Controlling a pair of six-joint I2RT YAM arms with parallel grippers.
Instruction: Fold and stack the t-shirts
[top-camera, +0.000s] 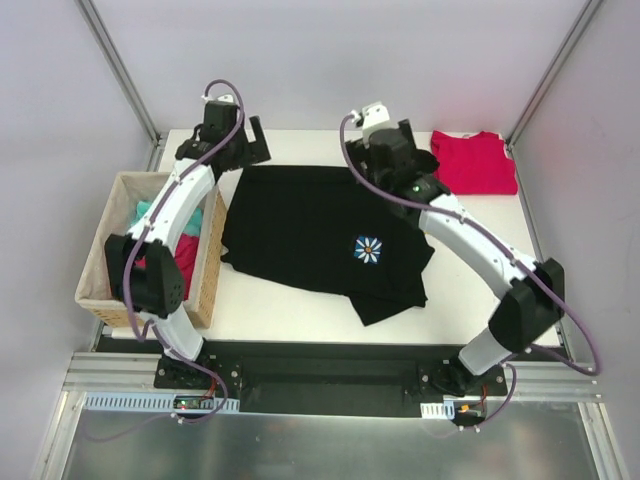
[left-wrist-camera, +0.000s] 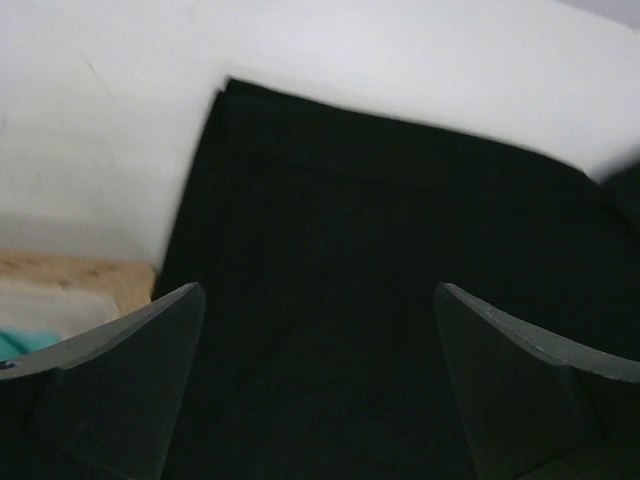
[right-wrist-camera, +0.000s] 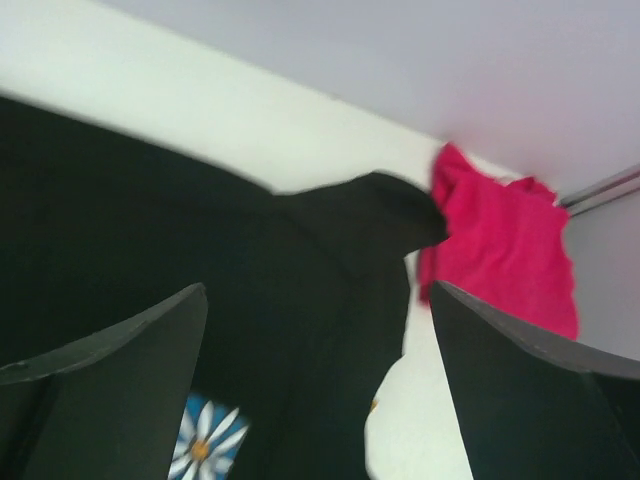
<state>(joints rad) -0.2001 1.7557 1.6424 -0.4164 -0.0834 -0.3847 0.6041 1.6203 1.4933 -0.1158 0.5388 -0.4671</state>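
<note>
Left gripper (left-wrist-camera: 318, 295), jaws apart, hangs over the far left corner of the black shirt (top-camera: 310, 230) spread across the table (top-camera: 280, 312), while the right gripper (right-wrist-camera: 318, 292), equally wide, hangs over its bunched far right corner, which could fold crooked or drag against the red shirt (top-camera: 475, 162) nearby.

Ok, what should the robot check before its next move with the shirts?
1. Is the left end effector open and empty: ok.
2. Is the right end effector open and empty: ok.
3. Does the black t-shirt lie flat on the table: not ok, its near edge is rumpled.
4. Is the red t-shirt folded at the far right corner: ok.
5. Are the shirts stacked: not ok, they lie apart.
6. Is the cloth in the basket more t-shirts: cannot tell.
</note>
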